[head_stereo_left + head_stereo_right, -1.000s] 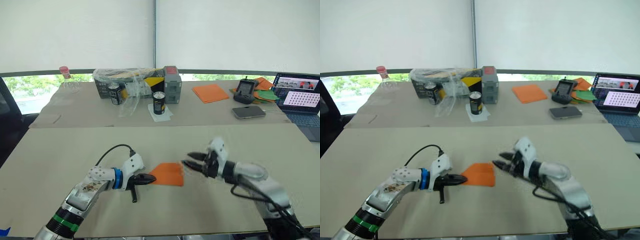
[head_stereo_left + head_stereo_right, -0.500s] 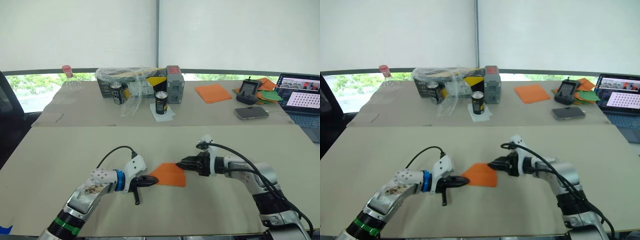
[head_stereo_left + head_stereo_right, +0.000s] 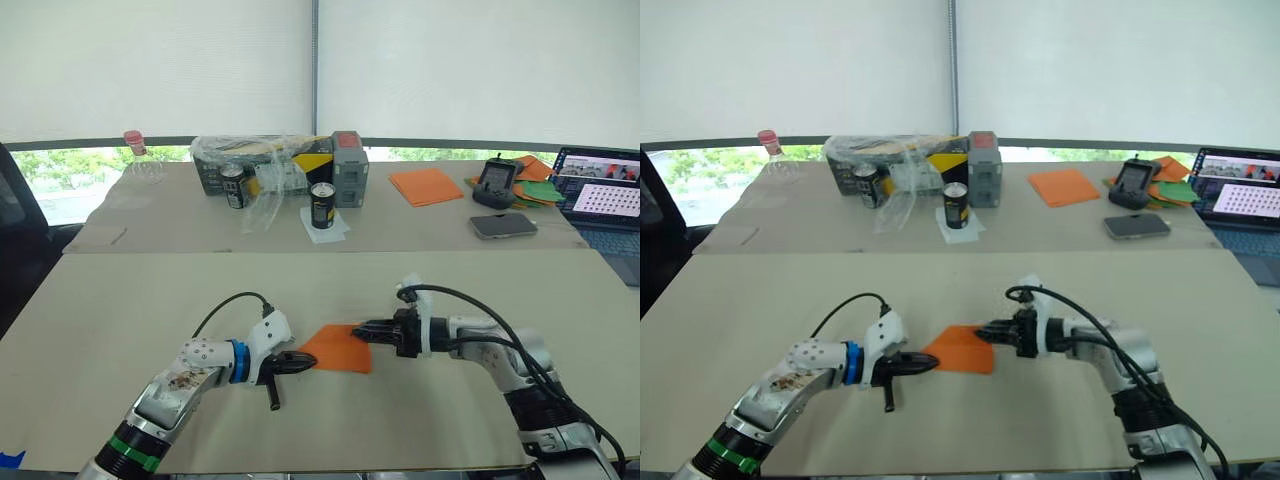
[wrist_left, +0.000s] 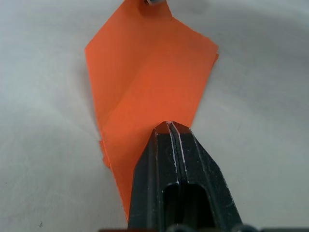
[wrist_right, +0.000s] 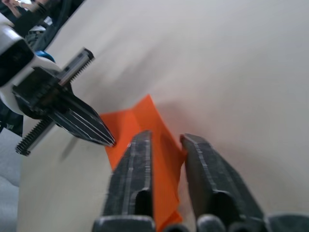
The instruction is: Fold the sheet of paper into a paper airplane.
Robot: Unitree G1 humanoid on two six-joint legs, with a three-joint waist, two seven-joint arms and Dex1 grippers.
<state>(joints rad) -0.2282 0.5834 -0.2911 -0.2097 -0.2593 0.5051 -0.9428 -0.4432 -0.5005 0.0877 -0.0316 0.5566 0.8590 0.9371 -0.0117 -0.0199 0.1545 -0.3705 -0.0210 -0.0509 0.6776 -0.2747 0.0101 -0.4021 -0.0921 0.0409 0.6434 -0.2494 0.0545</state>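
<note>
Currently partly folded thin orange paper sheet (image 3: 337, 348) flat on beige worktop (image 3: 120, 300). Left tool (image 4: 169, 126) closed, pinning its near corner; right tool (image 5: 165, 140) slightly parted, straddling opposite edge. Risk: slipping, crooked crease if pinning loosens.

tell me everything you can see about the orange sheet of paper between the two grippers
The sheet of paper is thin, plain orange and already partly folded, with a diagonal crease and overlapping flaps. It lies flat on the near table. The shut left gripper presses on one edge; the right gripper, slightly open, straddles the opposite corner.
</note>
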